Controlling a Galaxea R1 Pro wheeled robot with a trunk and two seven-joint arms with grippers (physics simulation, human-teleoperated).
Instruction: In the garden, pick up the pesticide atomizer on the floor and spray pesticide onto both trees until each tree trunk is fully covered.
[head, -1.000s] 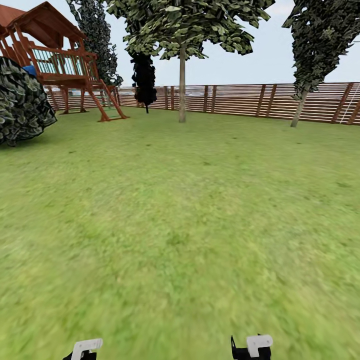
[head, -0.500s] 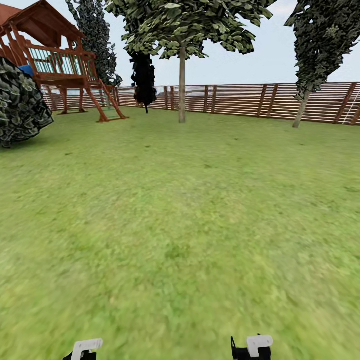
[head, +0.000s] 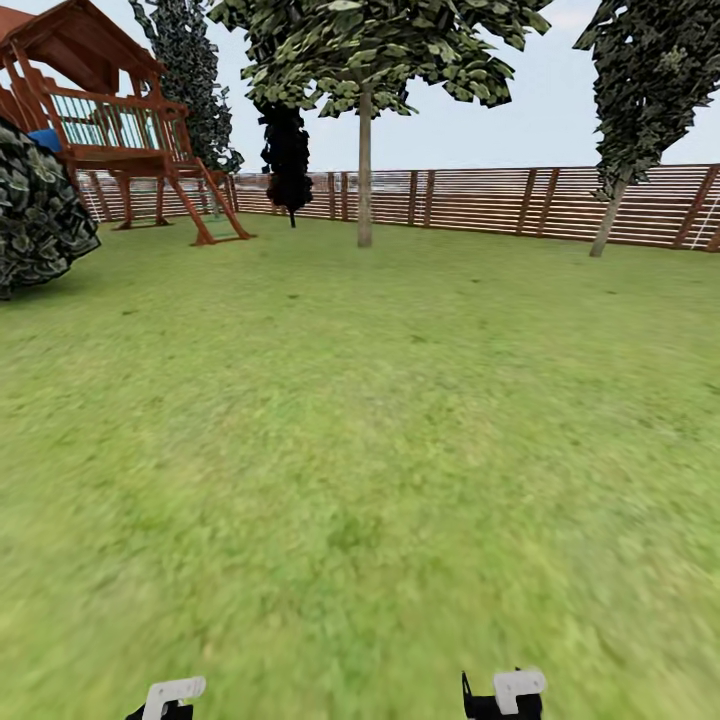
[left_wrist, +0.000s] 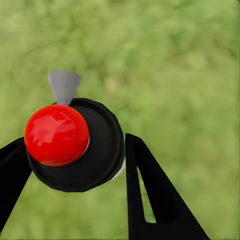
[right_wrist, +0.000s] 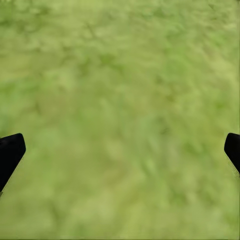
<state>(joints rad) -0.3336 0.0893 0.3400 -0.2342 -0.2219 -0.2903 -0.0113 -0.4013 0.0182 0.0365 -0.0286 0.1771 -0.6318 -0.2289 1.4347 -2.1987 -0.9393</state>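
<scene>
Transit is the step in hand, judging by the open lawn (head: 360, 450) ahead. Far left, a dark shrub (head: 40, 215) and the wooden play tower (head: 110, 120) crowd that edge. The left gripper (left_wrist: 75, 150) pinches the pesticide atomizer (left_wrist: 75, 145) between its black fingers (left_wrist: 155, 195), red cap and grey nozzle facing the camera. Centre, the nearer tree (head: 365, 60) stands upright, its tree trunk (head: 365, 170) just before the slatted fence (head: 480, 200); I judge the next move is a straight drive there, nozzle raised to the bark. Nothing blocks the way. Right, the right gripper (right_wrist: 120, 150) hangs spread wide over grass, holding nothing. A second tree (head: 650, 80) leans near the fence.
</scene>
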